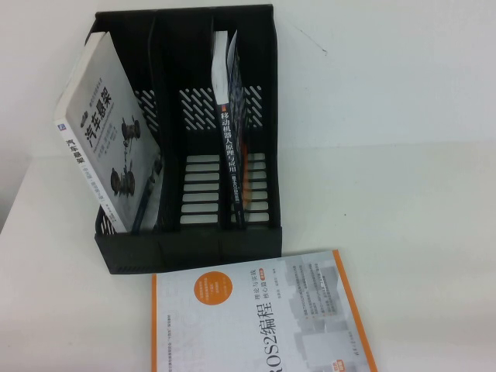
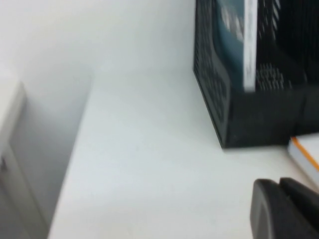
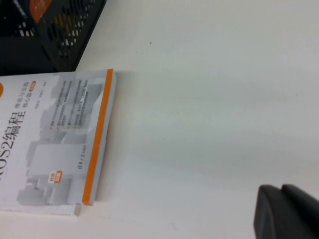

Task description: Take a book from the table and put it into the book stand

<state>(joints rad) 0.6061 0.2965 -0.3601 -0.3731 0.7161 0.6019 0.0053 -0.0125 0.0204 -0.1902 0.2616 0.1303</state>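
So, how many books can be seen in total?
3: the book leans in the left compartment of the book stand, the dark-spined book stands in the right compartment, the ROS2 book lies flat on the table.

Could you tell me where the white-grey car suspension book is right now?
In the high view, the book leans tilted in the left compartment of the book stand, two slots from the dark-spined book.

A lab or office bench: a plain white table (image 1: 418, 194) against a white wall, with a black book stand (image 1: 186, 139) and robotics textbooks (one titled "ROS2" (image 1: 256, 318)) lying near both grippers.
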